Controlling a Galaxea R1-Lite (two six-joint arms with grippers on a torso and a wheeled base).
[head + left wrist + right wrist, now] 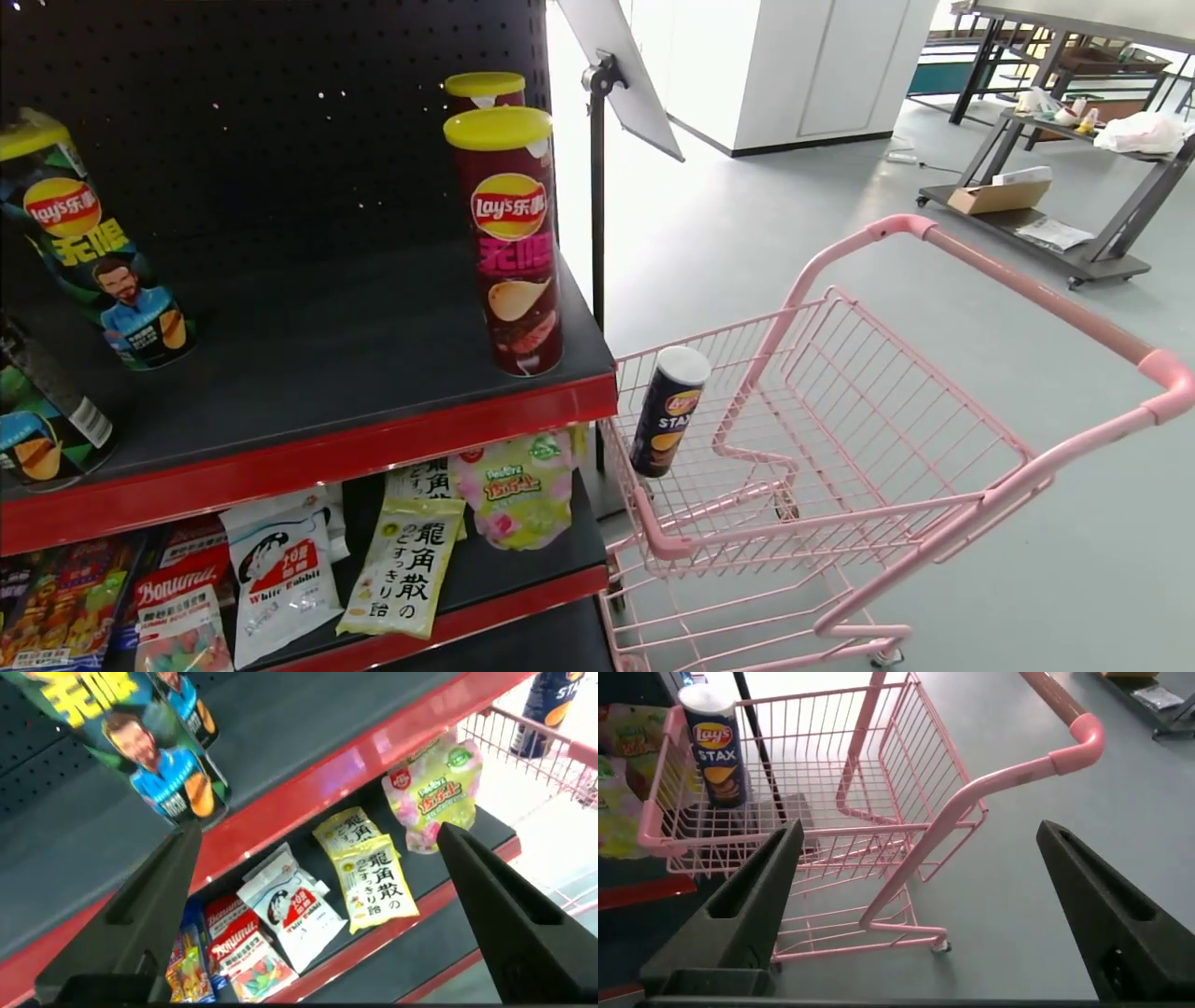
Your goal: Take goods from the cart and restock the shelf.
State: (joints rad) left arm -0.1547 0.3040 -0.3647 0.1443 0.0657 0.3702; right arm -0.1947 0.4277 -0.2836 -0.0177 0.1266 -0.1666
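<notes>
Nearest to me, both pincers are released and carry nothing. The left pincer (320, 831) hangs with its jaws spread wide in front of the black shelf board with a red front lip (280, 719). The right pincer (922, 826) hangs just as wide above the pink wire shopping cart (709, 539).

In the head view, the lower tier at the bottom left of the frame holds flat sweets bags. There is a white pouch with a red label (285, 569), a pale yellow pouch (406, 560) and a green-and-pink pouch (518, 485).

Just right of them, near the centre of the frame, stands a dark blue cylindrical chip can with a white lid (667, 411). It is in the basket corner nearest the shelf, and it is the one good I can make out in the cart.

Further up, a maroon chip can with a yellow lid (512, 243) stands near the right end of the upper board, with a second yellow-lidded can (485, 89) behind it. Green-and-black chip cans (93, 243) stand at the left edge of the frame, and a broad bare stretch of board lies between.

I judge the restocking well along. The blue can is not yet grasped. It remains to be gripped, lifted over the rim and stood in that gap.
</notes>
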